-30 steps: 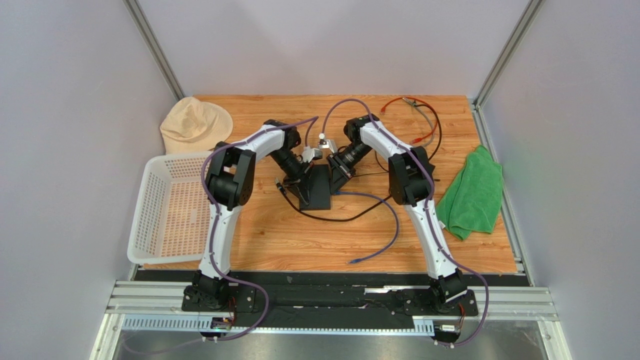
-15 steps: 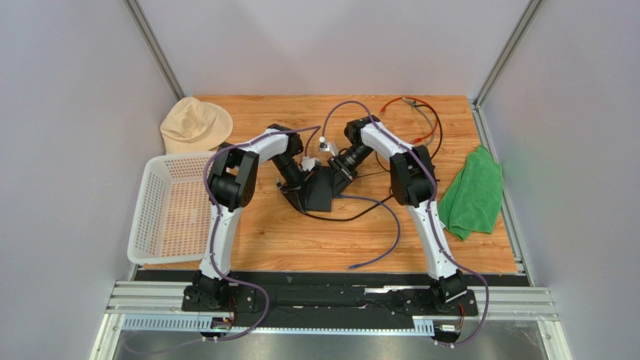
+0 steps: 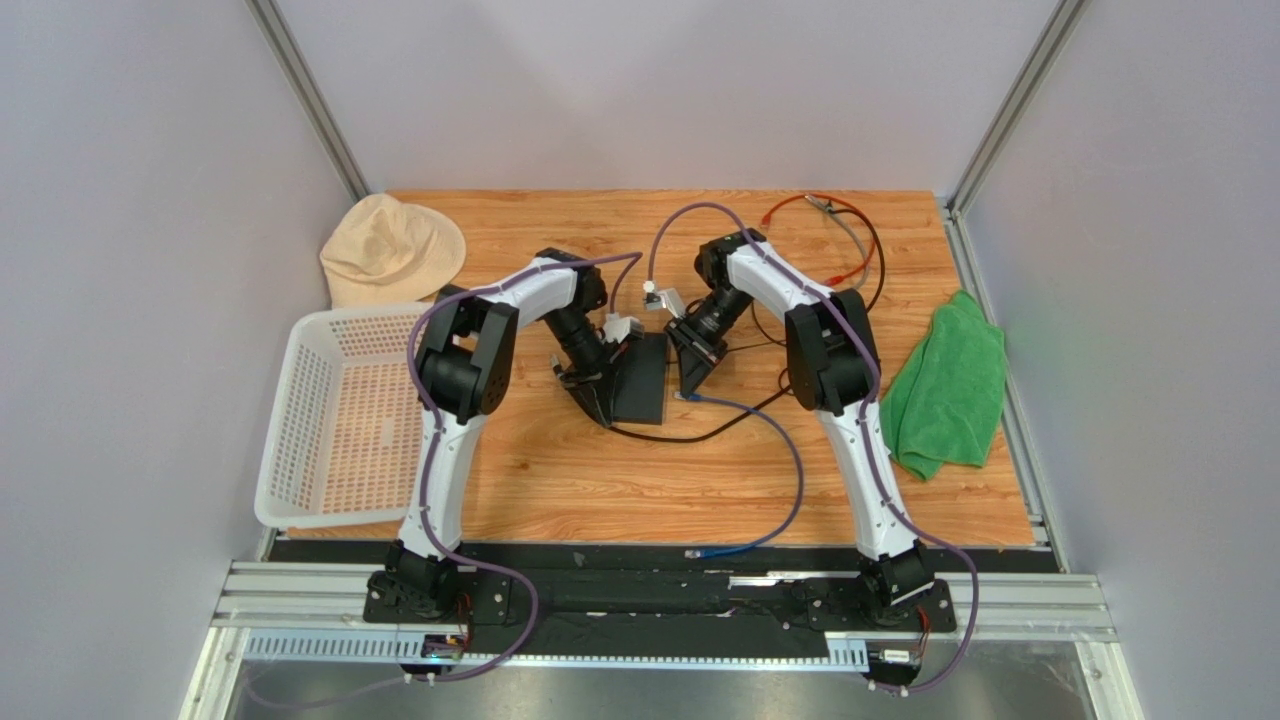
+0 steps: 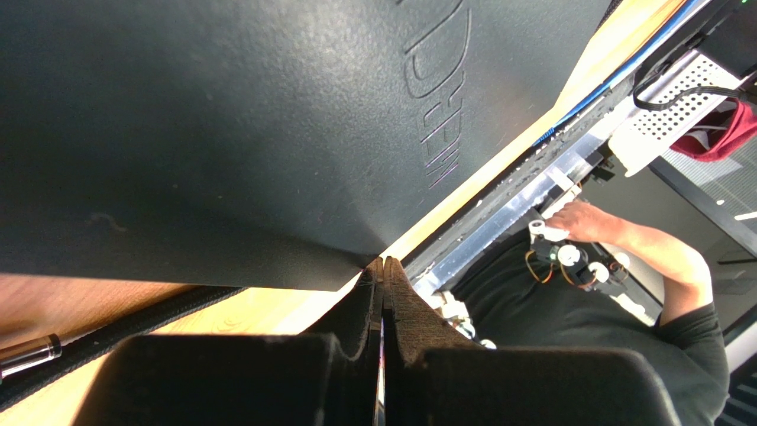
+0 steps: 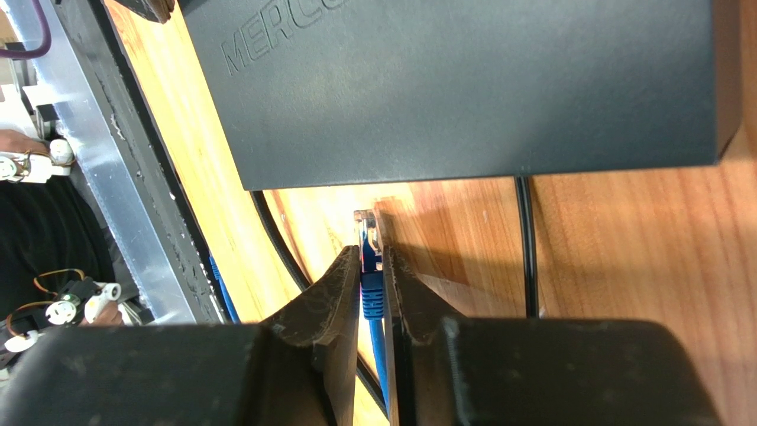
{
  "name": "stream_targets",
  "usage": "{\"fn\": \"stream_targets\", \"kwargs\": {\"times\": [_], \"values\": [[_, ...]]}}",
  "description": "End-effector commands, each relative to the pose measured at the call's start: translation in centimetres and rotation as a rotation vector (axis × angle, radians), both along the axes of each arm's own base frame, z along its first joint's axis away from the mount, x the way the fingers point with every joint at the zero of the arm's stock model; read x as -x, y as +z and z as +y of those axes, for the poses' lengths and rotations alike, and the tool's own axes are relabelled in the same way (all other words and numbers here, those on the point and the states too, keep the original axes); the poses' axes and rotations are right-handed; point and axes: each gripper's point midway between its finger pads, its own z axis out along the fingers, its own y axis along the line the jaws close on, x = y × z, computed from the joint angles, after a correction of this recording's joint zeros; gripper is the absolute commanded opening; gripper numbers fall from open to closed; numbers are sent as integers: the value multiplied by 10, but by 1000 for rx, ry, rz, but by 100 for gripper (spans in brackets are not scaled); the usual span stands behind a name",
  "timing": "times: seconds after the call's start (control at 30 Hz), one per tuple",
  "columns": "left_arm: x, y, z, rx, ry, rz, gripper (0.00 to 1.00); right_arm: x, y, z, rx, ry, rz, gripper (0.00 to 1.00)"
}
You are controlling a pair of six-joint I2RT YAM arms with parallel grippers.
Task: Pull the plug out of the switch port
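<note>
The flat black switch box point(image 3: 643, 375) lies mid-table. In the right wrist view its narrow edge point(image 5: 462, 173) faces my right gripper point(image 5: 373, 257), which is shut on the plug point(image 5: 367, 232). The plug has a clear tip and a blue boot, and its tip is a small gap away from the box edge, outside the port. Its blue-purple cable point(image 3: 792, 465) loops toward the near edge. My left gripper point(image 4: 384, 271) is shut with nothing between its fingers, its tip against the box's corner point(image 4: 355, 253). In the top view the left gripper point(image 3: 601, 387) is left of the box and the right gripper point(image 3: 696, 368) is right of it.
A black cable point(image 3: 706, 432) leaves the box and curves across the wood; it also shows in the right wrist view point(image 5: 526, 240). A white basket point(image 3: 338, 413) stands at the left, a beige hat point(image 3: 391, 248) behind it, a green cloth point(image 3: 947, 383) at the right, and red and black leads point(image 3: 827, 225) at the back.
My right gripper has moved right, away from the box, with the plug in it. The cable's free end slid toward the near edge. My left gripper closed in against the box.
</note>
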Motion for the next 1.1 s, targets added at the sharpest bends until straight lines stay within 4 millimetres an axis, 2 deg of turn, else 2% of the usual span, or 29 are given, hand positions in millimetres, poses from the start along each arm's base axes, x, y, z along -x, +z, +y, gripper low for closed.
{"fn": "stream_targets", "kwargs": {"times": [0.0, 0.23, 0.43, 0.57, 0.8, 0.9, 0.93, 0.97, 1.0, 1.03, 1.07], "values": [[-27, -54, 22, -111, -88, -174, 0, 43, -16, -59, 263, 111, 181, 0], [-28, -53, 22, -98, -90, -178, 0, 39, -12, -57, 261, 101, 164, 0], [-29, -53, 22, -90, -82, -175, 0, 27, 13, -55, 224, 68, 92, 0], [-28, -52, 22, -87, -84, -172, 0, 15, 19, -61, 216, 23, 53, 0], [-29, -51, 22, -76, -79, -173, 0, -22, 28, -84, 239, -84, -43, 0], [-29, -51, 23, -78, -77, -170, 0, -45, 28, -91, 286, -160, -154, 0], [-29, -51, 22, -77, -75, -169, 0, -66, 37, -89, 271, -198, -269, 0], [-29, -51, 21, -75, -77, -170, 0, -65, 31, -93, 297, -213, -287, 1], [-29, -51, 22, -76, -78, -171, 0, -67, 33, -92, 299, -252, -310, 9], [-30, -51, 22, -74, -75, -170, 0, -90, 52, -89, 261, -305, -439, 15], [-29, -51, 22, -72, -73, -168, 0, -82, 42, -95, 288, -325, -439, 25]]}}
